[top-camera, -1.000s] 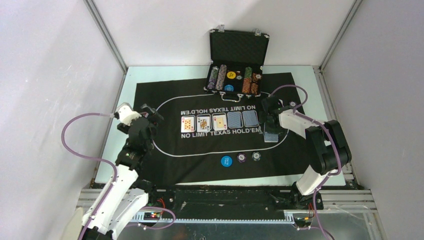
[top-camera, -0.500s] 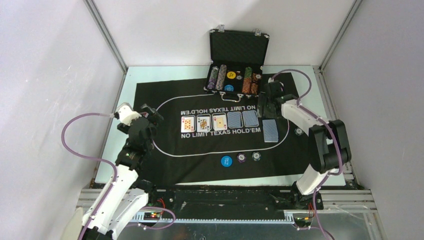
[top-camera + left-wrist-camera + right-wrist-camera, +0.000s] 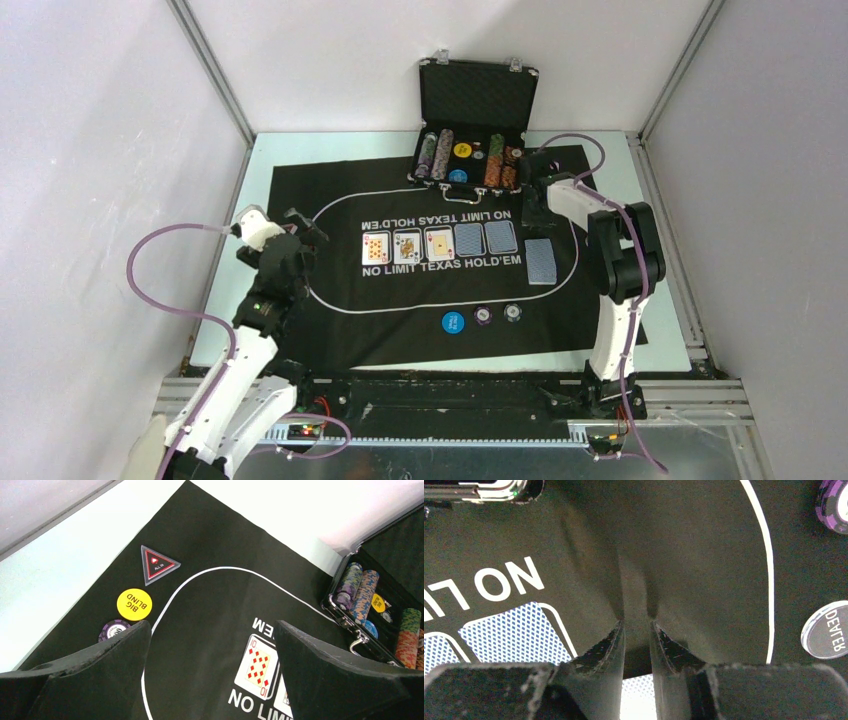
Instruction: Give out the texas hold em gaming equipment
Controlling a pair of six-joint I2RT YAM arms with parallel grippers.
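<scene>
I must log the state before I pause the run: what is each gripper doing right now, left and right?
Left gripper: open wide, holding nothing.
Right gripper: almost closed, only a thin gap, nothing seen in it.

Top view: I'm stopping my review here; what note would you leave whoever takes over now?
Left hand: open, empty, over the mat's left end.
Right hand: nearly shut, empty, near the case.
Done: five cards in a row, three face up; face-down card or deck beside them; three chips at the near edge; big blind and dealer buttons out.
Left: chip stacks sit in the case, likely to be shared out.
</scene>
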